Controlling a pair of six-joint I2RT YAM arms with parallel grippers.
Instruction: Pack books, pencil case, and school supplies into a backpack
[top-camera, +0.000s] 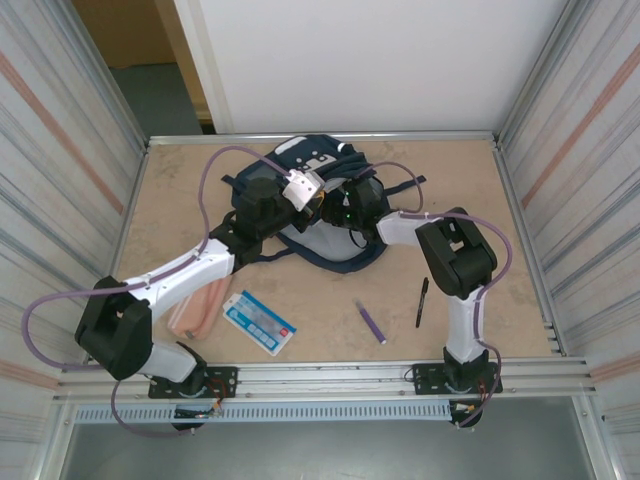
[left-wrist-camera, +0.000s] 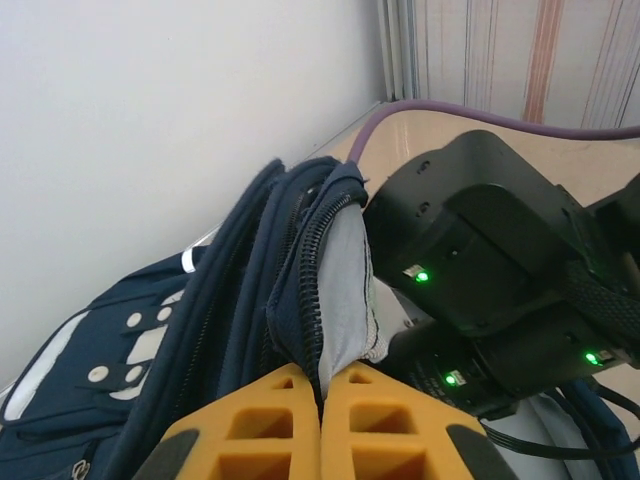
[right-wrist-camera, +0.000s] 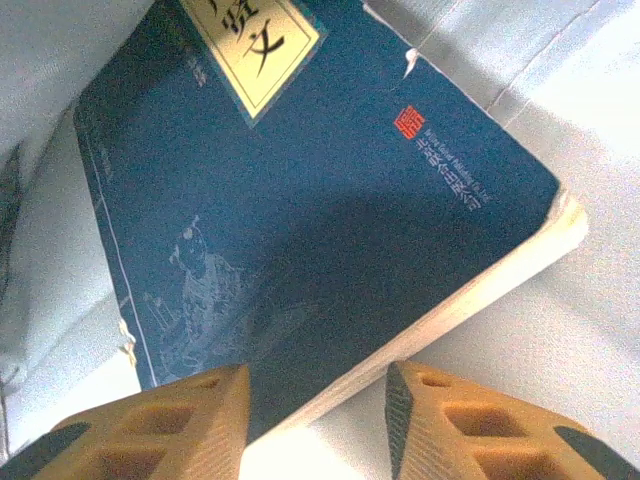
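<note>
The navy backpack (top-camera: 322, 160) lies at the back middle of the table. My left gripper (top-camera: 312, 197) is shut on the backpack's zipper edge (left-wrist-camera: 318, 300), holding the mouth apart; its yellow fingers (left-wrist-camera: 270, 420) pinch the fabric. My right gripper (top-camera: 345, 208) reaches into the bag. Its jaws (right-wrist-camera: 318, 385) stand open over the navy book (right-wrist-camera: 300, 200), which lies on the grey lining (right-wrist-camera: 560, 340) with its lower edge crossing between the fingers. The salmon pencil case (top-camera: 197, 308), the light-blue booklet (top-camera: 260, 322), the purple pen (top-camera: 371, 322) and the black pen (top-camera: 422, 301) lie on the table in front.
Striped walls close in the table (top-camera: 480, 180) on the left and right, and a rail runs along the near edge. The right arm's black wrist (left-wrist-camera: 490, 270) sits close beside my left fingers at the bag's mouth. A purple cable (top-camera: 215, 190) loops over the left arm.
</note>
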